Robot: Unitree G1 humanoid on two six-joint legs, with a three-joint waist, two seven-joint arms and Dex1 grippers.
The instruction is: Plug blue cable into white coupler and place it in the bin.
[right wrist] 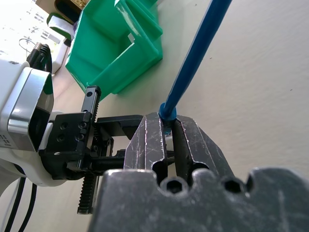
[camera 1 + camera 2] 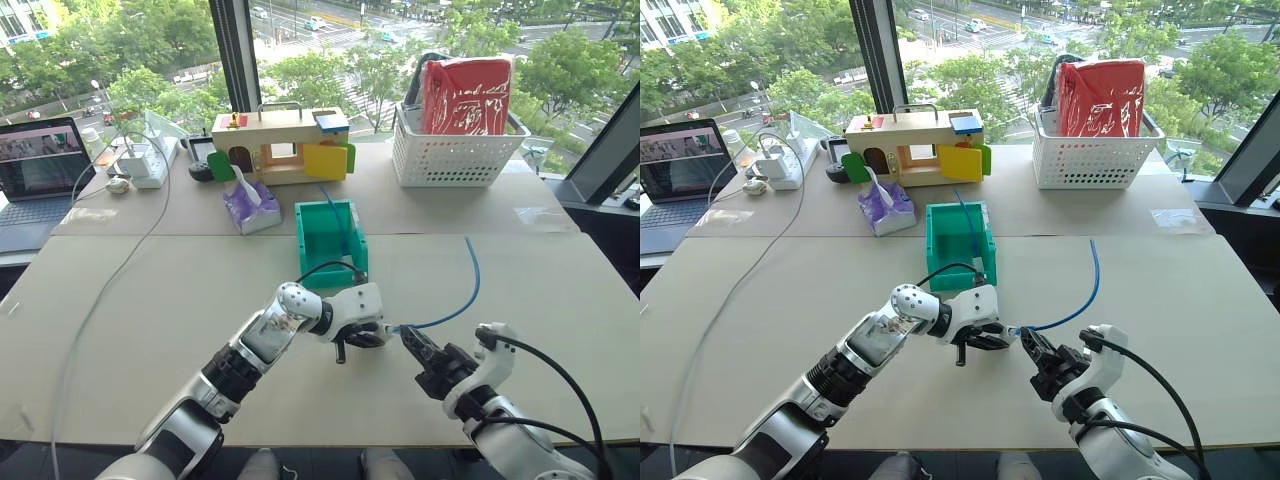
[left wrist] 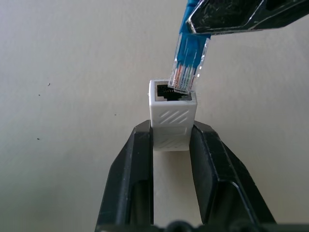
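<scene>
My left gripper (image 3: 172, 133) is shut on the white coupler (image 3: 171, 118), a tiny block with its dark socket facing away from the fingers. My right gripper (image 1: 166, 123) is shut on the blue cable (image 1: 193, 67) just behind its clear plug (image 3: 188, 63). The plug is tilted, its tip at the socket mouth and most of it outside. Both grippers meet low over the table's near middle, left gripper (image 2: 372, 335) beside right gripper (image 2: 412, 342). The blue cable (image 2: 465, 290) curves away to the right. The teal bin (image 2: 305, 245) stands just behind them.
A second blue cable (image 2: 335, 205) lies in the bin. Behind are a purple tissue pack (image 2: 250, 205), a wooden toy box (image 2: 280, 140) and a white basket (image 2: 455, 160) with a red bag. A laptop (image 2: 35, 165) and a grey wire (image 2: 110, 280) are at the left.
</scene>
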